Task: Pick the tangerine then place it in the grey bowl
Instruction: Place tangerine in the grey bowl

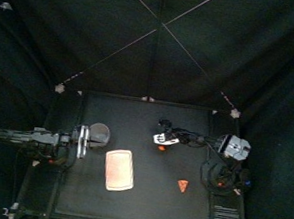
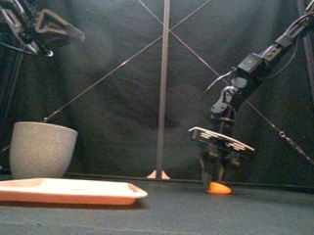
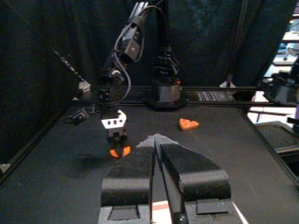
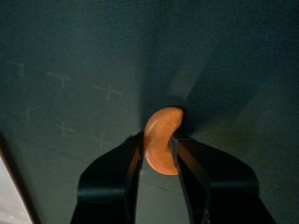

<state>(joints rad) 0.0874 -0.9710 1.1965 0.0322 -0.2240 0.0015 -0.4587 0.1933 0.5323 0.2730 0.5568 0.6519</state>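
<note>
The small orange tangerine (image 4: 165, 129) rests on the black table right of centre, also seen as the tangerine (image 2: 219, 188) low in the front view. My right gripper (image 4: 162, 147) comes straight down over it, and its jaws press the fruit from both sides. The tall grey speckled cup (image 2: 43, 149) stands upright at the left, the same cup (image 1: 100, 133) lying well left of the tangerine (image 1: 162, 149). My left gripper (image 3: 163, 150) rests at the left beside the cup, jaws together and holding nothing.
A flat pink tray (image 1: 118, 170) lies near the front between the cup and the tangerine. A small orange-red wedge toy (image 1: 185, 186) sits at the front right, visible too as the wedge (image 3: 187, 124).
</note>
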